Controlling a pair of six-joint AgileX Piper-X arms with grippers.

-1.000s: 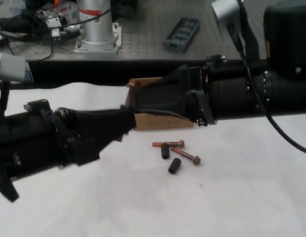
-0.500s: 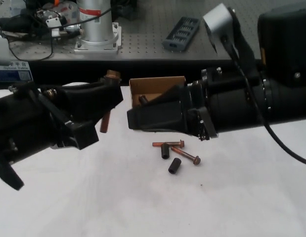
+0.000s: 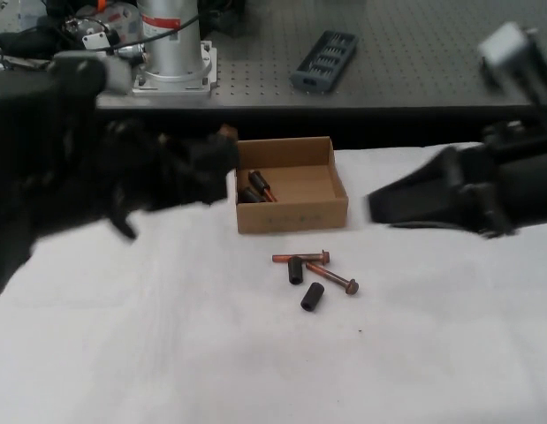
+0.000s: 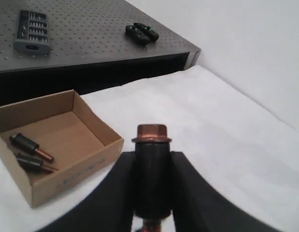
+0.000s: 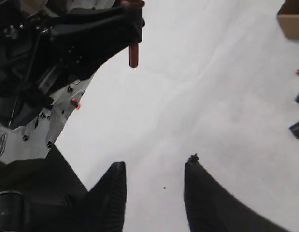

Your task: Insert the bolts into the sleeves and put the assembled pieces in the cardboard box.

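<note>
Claws have drawn apart: a second ago both crowded together over the cardboard box (image 3: pixel 291 216). Now the right claw (image 5: pixel 154 188) hangs wide and empty, well off to its own side. The left claw (image 4: pixel 152 193) grips the assembled piece (image 4: pixel 151 159) upright, just beside the box. That joining looks done, so dropping it into the box should come next. The piece is a black sleeve with a copper flanged head on top and the shank tip poking out below. Two finished pieces (image 4: pixel 31 145) lie in the box. Two bolts (image 3: pixel 301 258) and two sleeves (image 3: pixel 312 296) wait on the surface (image 3: pixel 255 371) between the claws.
</note>
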